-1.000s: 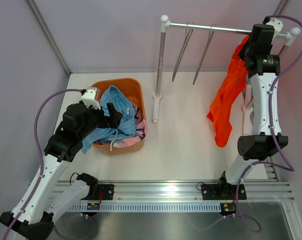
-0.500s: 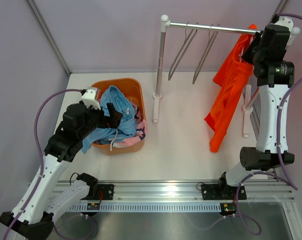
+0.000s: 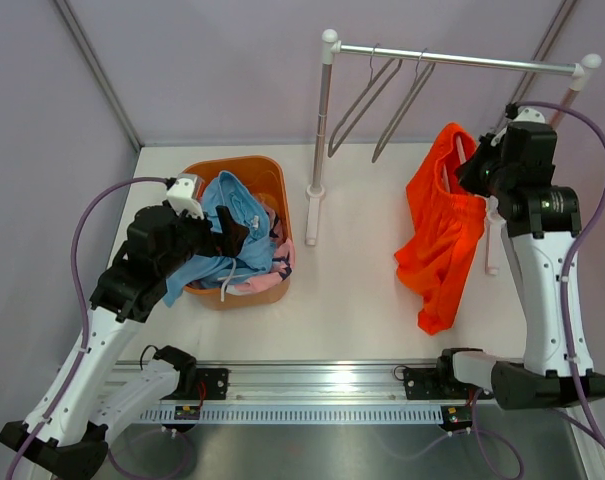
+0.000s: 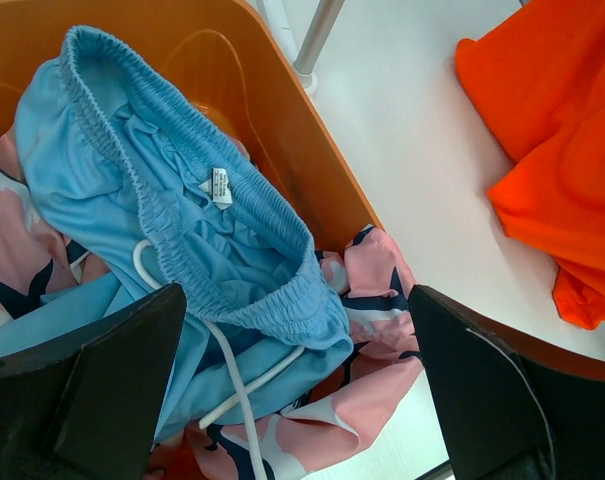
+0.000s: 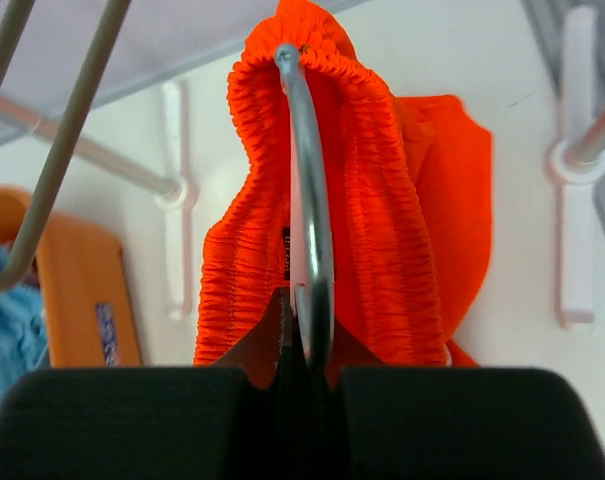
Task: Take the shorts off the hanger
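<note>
Mostly hidden: the wire hanger (image 5: 310, 200) carrying the orange shorts (image 3: 437, 240). Top cam shows only a bit of it inside the open waistband, fabric covers the rest. The R wrist cam gives one curved metal run w/ the elastic waistband bunched over it, the rest cut off behind the fingers. Right gripper (image 5: 304, 345) is clamped tight on that wire, whose low end is lost btwn the dark pads; can't tell if fabric is pinched too. Orange shorts hang off the gripper, below the rail (image 3: 452, 60) and apart from it, near its middle. Waistband is up at the gripper, legs down; long axis in the top view runs from upper right to lower left, toward the near edge. Whether the bottom hem touches the table (image 3: 352, 300): can't tell. Two empty hangers (image 3: 354, 112) sit on the rail, tilted. Left gripper (image 4: 294, 300) hovers w/ jaws wide apart over the basket (image 3: 272, 170), holding nothing. Inside: light blue shorts (image 4: 162, 180) on top, waistband open toward the cam, white drawstring trailing down. Pink shorts (image 4: 377, 290) lie underneath, mostly buried, only a patterned corner by the rim showing.
</note>
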